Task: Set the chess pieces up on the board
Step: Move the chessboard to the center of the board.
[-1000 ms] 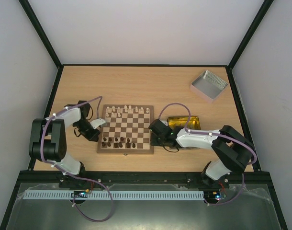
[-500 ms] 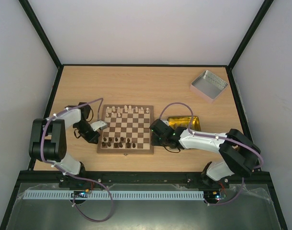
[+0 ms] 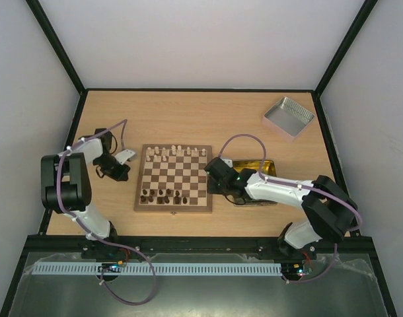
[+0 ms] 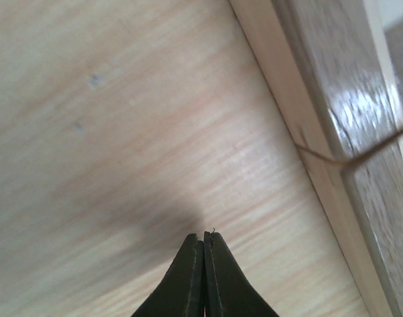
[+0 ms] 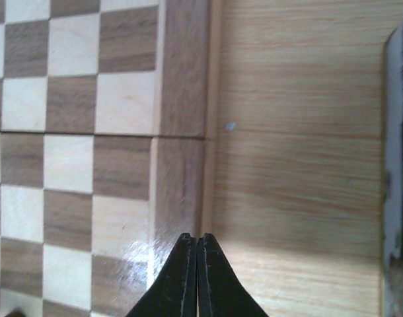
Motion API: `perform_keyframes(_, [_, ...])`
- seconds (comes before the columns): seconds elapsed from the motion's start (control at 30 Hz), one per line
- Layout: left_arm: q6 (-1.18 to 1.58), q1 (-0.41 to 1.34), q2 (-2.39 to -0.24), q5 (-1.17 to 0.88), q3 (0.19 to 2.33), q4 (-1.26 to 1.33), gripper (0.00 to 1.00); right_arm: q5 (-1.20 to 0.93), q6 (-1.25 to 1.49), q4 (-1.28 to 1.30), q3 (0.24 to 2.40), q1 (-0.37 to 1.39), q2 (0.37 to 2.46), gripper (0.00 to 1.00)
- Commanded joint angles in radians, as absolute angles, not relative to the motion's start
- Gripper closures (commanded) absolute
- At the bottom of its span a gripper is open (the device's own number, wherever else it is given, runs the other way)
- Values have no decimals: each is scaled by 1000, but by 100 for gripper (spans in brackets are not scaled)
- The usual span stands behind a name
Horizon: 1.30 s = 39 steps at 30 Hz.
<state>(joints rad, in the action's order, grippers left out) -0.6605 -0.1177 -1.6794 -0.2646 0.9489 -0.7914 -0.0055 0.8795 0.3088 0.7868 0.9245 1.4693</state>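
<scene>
Evidently between picks: left gripper [image 4: 203, 235] and right gripper [image 5: 197, 236], both pinched together and empty, flank the board [image 3: 175, 175]. Its chess pieces [image 3: 163, 195] (cream far, dark near) only part-fill their rows. Next, probably, fetch another from the yellow tin [image 3: 256, 168].

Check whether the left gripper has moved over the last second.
Yes. The left gripper has drawn back leftward and toward the far side, away from the left edge of the square wooden checkered chessboard.

Table [image 3: 188, 112] (pale wood): board [image 3: 175, 176], tin [image 3: 253, 165], lid [image 3: 289, 117]
</scene>
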Motion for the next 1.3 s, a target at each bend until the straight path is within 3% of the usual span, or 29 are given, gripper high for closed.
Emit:
perform_keyframes(0.0, [-615, -120, -1735, -293, 1010, -775, 98, 2, 859, 332, 810, 869, 1490, 98])
perform_keyframes(0.3, [-554, -88, -1849, -343, 1121, -791, 98, -60, 789, 319, 864, 770, 1577, 98])
perform_keyframes(0.63, [-500, 0, -1855, -372, 1062, -752, 98, -107, 753, 280, 901, 730, 1681, 98])
perform_keyframes(1.27, [-474, 139, -1714, -388, 970, -793, 98, -141, 746, 255, 806, 728, 1611, 98])
